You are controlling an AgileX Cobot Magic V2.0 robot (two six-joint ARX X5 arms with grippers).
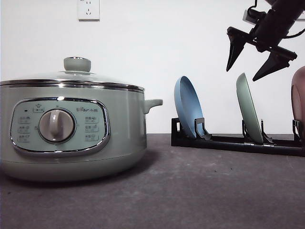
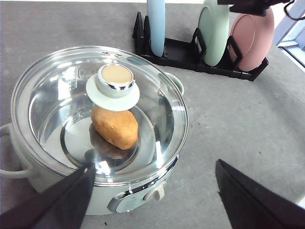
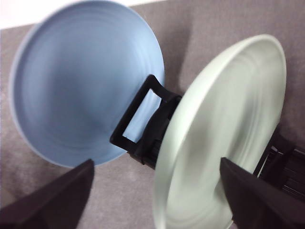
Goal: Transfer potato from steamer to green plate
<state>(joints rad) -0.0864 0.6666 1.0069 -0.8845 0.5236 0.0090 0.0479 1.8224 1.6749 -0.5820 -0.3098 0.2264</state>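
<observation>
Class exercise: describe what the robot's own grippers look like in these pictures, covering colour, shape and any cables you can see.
The right gripper is matte black, its jaws two long wedges that taper to sharp points. Black cables and a small white part sit at its wrist, near the frame's top edge. In the left wrist view, the left gripper has the same plain black, flat-faced tapering jaws. No markings or labels are visible on either.

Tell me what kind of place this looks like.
Probably a staged kitchen test bench, not a home: a steamer on a bare grey table, plates standing in a black rack, and a plain white wall with an outlet.
</observation>
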